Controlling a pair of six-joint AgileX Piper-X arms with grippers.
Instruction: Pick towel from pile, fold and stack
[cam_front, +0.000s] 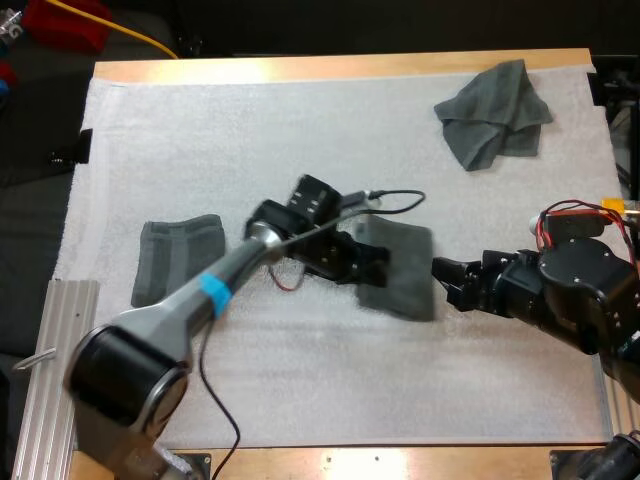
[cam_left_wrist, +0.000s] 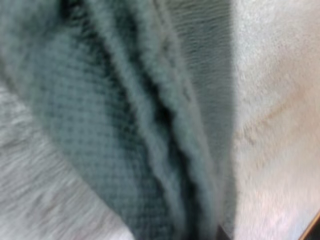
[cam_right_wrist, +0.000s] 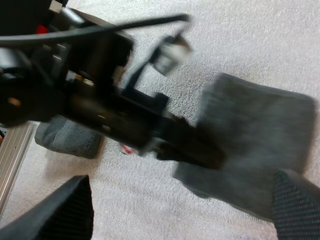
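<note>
On white mat (cam_front: 300, 120) | we are clamping left gripper (cam_front: 375, 268) on middle towel (cam_front: 405, 278) | we are holding right gripper (cam_front: 442, 281) spread apart just beside it

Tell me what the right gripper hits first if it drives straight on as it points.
Most likely the towel at the middle of the mat: the open right gripper points at its nearest edge, just short of it. The left gripper is at the towel's opposite side, farther along. The right gripper's height is unclear.
</note>
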